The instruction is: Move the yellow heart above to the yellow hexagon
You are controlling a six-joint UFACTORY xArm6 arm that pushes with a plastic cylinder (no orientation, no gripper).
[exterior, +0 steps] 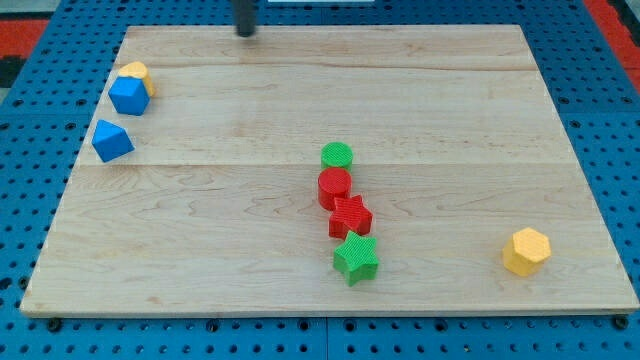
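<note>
While the yellow heart (135, 71) sits at the board's upper left, touching and half hidden behind a blue block (129, 95), the yellow hexagon (526, 250) lies far off at lower right. Task looks unstarted; whole crossing remains. My tip (245, 33), bare and touching nothing, stands at top edge, right of the heart, apart from it.

On the bench (300, 90), my tip (245, 32) stands at the top edge, well apart from every block. By the top-left corner the yellow heart (134, 70) touches the blue block (129, 96) before it; another blue block (112, 140) lies further down the left edge. Mid-bench, a touching row runs toward the bottom edge: green cylinder (337, 154), red cylinder (334, 186), red star (350, 216), green star (355, 258). The yellow hexagon (526, 250) sits near the bottom-right corner.
</note>
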